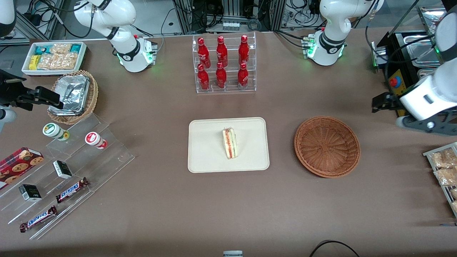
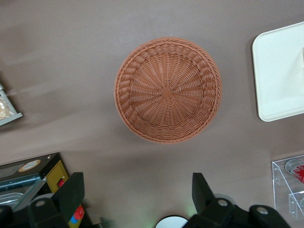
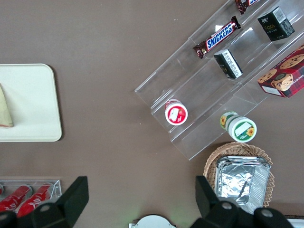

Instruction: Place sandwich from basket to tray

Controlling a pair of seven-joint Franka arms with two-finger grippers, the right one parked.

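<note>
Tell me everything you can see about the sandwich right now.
The sandwich is a small triangular wedge of pale bread with red and green filling layers. It lies on the cream-white tray, near its middle, touching nothing else. The reddish-brown wicker basket beside the tray holds nothing. The claw is open and empty, raised above the table near the basket.

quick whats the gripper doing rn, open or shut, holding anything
Left arm's gripper: open, holding nothing, above the table beside the round reddish-brown wicker basket.
</note>
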